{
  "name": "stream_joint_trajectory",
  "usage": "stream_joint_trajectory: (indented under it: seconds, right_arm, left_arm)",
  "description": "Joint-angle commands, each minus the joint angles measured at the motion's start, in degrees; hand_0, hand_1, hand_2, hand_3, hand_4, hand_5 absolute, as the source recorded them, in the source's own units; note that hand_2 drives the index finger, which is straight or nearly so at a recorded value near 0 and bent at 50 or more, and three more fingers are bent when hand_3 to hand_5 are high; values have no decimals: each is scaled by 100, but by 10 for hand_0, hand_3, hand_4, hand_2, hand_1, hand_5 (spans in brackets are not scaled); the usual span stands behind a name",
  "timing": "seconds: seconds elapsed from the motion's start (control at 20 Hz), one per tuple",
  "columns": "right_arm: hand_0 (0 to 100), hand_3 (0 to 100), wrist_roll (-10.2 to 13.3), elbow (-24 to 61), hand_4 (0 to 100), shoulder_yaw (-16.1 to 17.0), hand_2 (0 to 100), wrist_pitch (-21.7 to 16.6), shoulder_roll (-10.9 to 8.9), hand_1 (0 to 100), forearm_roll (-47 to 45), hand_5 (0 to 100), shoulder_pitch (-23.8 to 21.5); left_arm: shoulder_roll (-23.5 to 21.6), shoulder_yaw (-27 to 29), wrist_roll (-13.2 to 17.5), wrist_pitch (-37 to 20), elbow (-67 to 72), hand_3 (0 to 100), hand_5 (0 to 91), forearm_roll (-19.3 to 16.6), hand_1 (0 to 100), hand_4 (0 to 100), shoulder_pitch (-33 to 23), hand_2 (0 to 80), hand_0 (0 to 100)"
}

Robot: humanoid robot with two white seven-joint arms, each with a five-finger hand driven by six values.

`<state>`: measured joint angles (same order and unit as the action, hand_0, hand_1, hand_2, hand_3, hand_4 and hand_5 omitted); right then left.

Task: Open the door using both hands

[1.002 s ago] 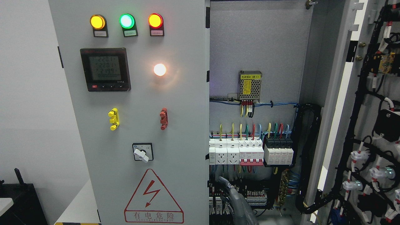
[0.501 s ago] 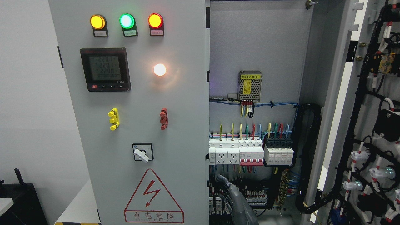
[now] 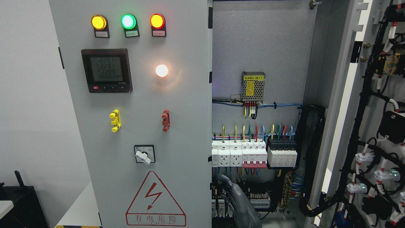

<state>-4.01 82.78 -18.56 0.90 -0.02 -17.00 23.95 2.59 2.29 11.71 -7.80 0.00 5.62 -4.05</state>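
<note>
Already the right-hand grey metal cabinet door (image 3: 364,126) stood swung wide, while the left grey panel door (image 3: 133,126) remained shut. A grey robot hand (image 3: 237,199) rose at its free edge, grip unclear; next, probably, pulling that edge outward.

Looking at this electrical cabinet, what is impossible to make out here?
All in the head view:
- Hand: its arm is cut off by the bottom edge, so left or right is unclear.
- Terminals low in the cabinet: partly hidden behind that hand.
- Labels under the three lamps: too small to read.
- Open door: cut off by the right edge.
</note>
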Motion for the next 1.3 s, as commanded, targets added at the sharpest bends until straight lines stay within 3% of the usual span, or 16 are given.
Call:
stream_joint_trajectory:
  seconds: [0.0, 1.25]
  right_arm:
    - [0, 0, -3, -69, 0, -25, 0, -2, -68, 0, -76, 0, 48]
    - [0, 0, -126, -86, 0, -130, 0, 77, -209, 0, -234, 0, 171]
  left_arm:
    - [5, -1, -2, -2, 0, 0, 0, 0, 0, 33, 0, 0, 0]
    - [5, -1, -2, -2, 0, 0, 0, 0, 0, 32, 0, 0, 0]
